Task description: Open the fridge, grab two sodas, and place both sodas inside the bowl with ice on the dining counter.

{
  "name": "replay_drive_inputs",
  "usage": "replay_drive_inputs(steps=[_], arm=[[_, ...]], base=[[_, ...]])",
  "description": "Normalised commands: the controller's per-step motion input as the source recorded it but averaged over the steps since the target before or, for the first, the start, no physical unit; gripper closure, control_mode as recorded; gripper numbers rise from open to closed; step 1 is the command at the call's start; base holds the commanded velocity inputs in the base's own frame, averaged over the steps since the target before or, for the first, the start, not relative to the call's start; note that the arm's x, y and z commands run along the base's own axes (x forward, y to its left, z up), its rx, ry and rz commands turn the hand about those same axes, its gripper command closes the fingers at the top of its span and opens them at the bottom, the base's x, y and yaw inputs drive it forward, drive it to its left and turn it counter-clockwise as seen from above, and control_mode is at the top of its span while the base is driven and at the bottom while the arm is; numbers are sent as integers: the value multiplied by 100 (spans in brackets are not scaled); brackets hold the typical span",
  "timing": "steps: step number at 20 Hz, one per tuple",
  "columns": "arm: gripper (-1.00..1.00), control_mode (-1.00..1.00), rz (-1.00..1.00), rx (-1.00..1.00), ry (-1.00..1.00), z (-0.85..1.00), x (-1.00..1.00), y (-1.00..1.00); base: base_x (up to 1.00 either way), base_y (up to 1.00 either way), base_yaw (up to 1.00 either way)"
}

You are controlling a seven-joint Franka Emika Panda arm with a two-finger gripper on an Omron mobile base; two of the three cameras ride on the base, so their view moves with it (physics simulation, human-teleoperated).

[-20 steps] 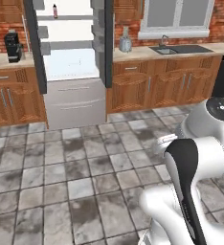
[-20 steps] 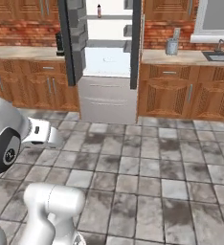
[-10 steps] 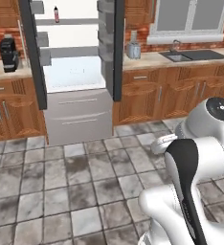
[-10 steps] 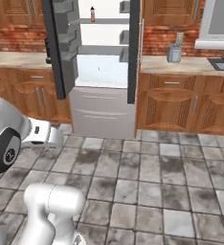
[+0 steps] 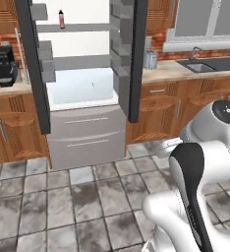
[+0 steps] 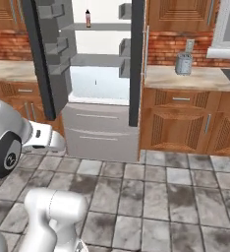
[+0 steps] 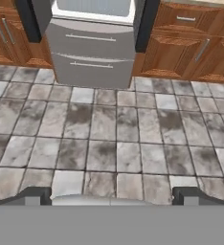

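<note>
Fridge [image 5: 82, 83]: both upper doors stand swung out, dark edges toward the robot, so the white interior and grey shelves are exposed; the opening step looks done.
Drawers [image 5: 87, 138]: 2 grey drawers under the open compartment, both closed; they play no part in the job.
Soda [image 5: 62, 18]: 1 small red cylinder stands upright on a high shelf at the left of the interior, also seen in the right base view [image 6: 88, 17]. I cannot tell where the 2nd can is.
Gripper [image 7: 112, 194]: the 2 fingertips sit wide apart at the bottom of the hand view, nothing between them, aimed down at the tiled floor [image 7: 109, 139] in front of the fridge.
Why held so: my reading is that the arm is tucked low while the base closes on the fridge, jaws ready for a can.
Left door bins [image 5: 43, 64]: grey bins jut from the inner face of the left door, beside the path to the shelf.
Right door [image 5: 131, 54]: its bins narrow the gap on the other side; a reach to the high shelf must pass between both doors.
Coffee machine [image 5: 6, 66]: dark, on the wall counter left of the fridge, clear of the route.
Toaster [image 6: 184, 63]: silvery, on the wall counter right of the fridge.
Sink [image 5: 203, 66]: further right under the window.
Next need: a long upward reach, since the can stands well above the hand.
</note>
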Motion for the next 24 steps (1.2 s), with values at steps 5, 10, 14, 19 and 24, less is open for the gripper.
replay_drive_inputs(steps=[5, 10, 14, 19, 24], arm=[[-100, 100, 0, 0, 0, 0, 0, 0], [-100, 100, 0, 0, 0, 0, 0, 0], [-100, 100, 0, 0, 0, 0, 0, 0], [-100, 100, 0, 0, 0, 0, 0, 0], [-100, 100, 0, 0, 0, 0, 0, 0]], base=[[100, 42, 0], [100, 42, 0], [100, 42, 0], [99, 30, 0], [100, 27, 0]])
